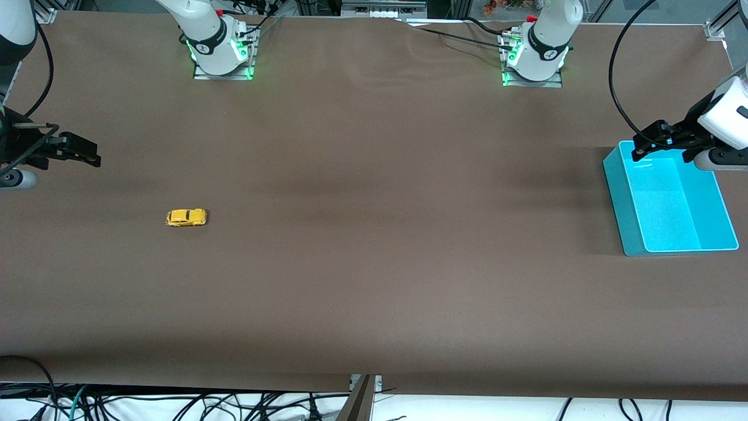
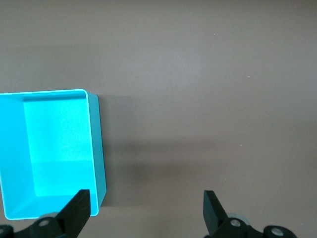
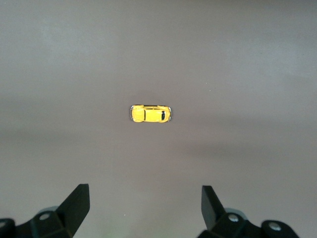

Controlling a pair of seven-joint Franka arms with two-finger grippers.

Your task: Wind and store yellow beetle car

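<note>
The yellow car (image 1: 186, 217) sat alone on the brown table (image 1: 374, 263) toward the right arm's end, on its wheels, nothing touching it. Up above the table's edge at that end, the right gripper (image 1: 87, 153) hung with fingers spread wide, holding nothing. Over at the other end, the left gripper (image 1: 643, 143) hovered above the cyan bin (image 1: 619, 199), jaws apart and empty too.
</note>
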